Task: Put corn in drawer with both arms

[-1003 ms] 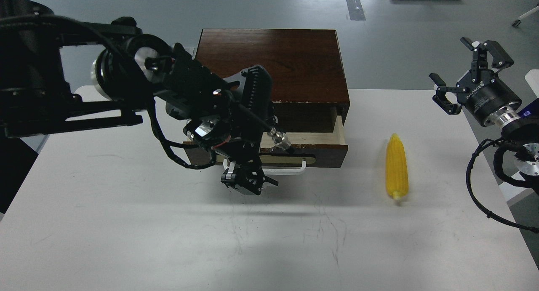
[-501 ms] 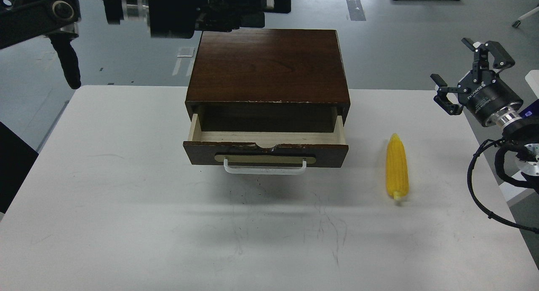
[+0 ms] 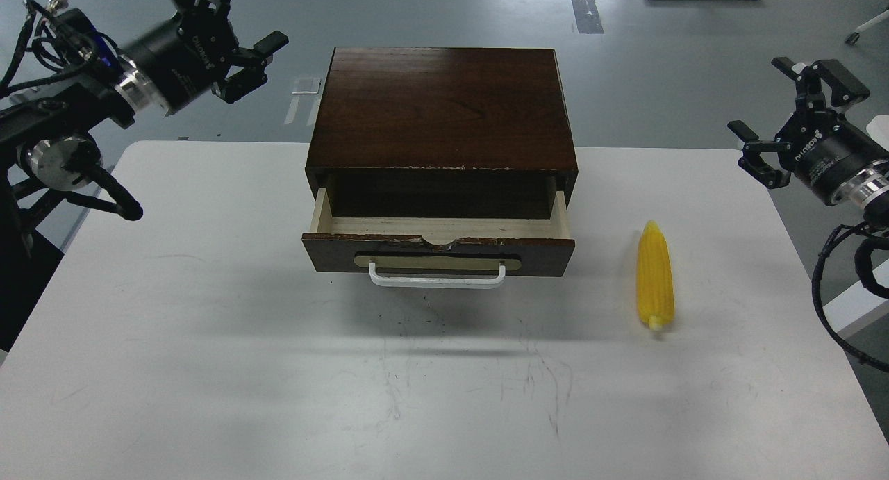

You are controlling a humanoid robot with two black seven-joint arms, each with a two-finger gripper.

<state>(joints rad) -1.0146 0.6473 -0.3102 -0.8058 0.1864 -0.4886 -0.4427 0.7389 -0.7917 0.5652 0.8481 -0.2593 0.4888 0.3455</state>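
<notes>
On the white surface point(image 3: 208, 369) the corn point(image 3: 655, 273) lies lengthwise, right of the drawer point(image 3: 439, 244), which stands pulled partway out of its dark wooden box point(image 3: 444, 105). Farther back, the right hand point(image 3: 795, 119) and left hand point(image 3: 229, 35) hover with fingers spread, holding nothing.

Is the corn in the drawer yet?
No, the corn lies on the white table to the right of the open drawer, which holds nothing visible.
</notes>
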